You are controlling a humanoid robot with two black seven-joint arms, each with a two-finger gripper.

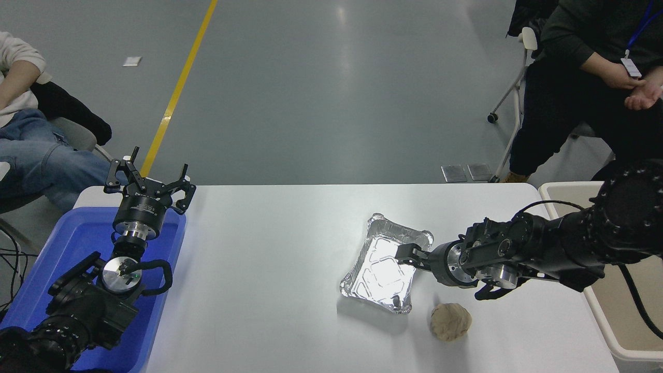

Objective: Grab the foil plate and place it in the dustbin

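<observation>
The foil plate [380,267] is a shiny silver rectangular tray at the table's middle right. It is tilted, with a shadow under its near edge. My right gripper [407,255] comes in from the right and is open at the plate's right rim, one finger inside the tray. The dustbin [550,195] is a cream bin past the table's right edge, partly hidden behind my right arm. My left gripper [149,181] is parked open above the blue tray at the lower left.
A crumpled tan paper ball [450,321] lies just near of the plate, below my right wrist. A blue plastic tray [77,233] sits at the table's left edge. People sit at the far left and far right.
</observation>
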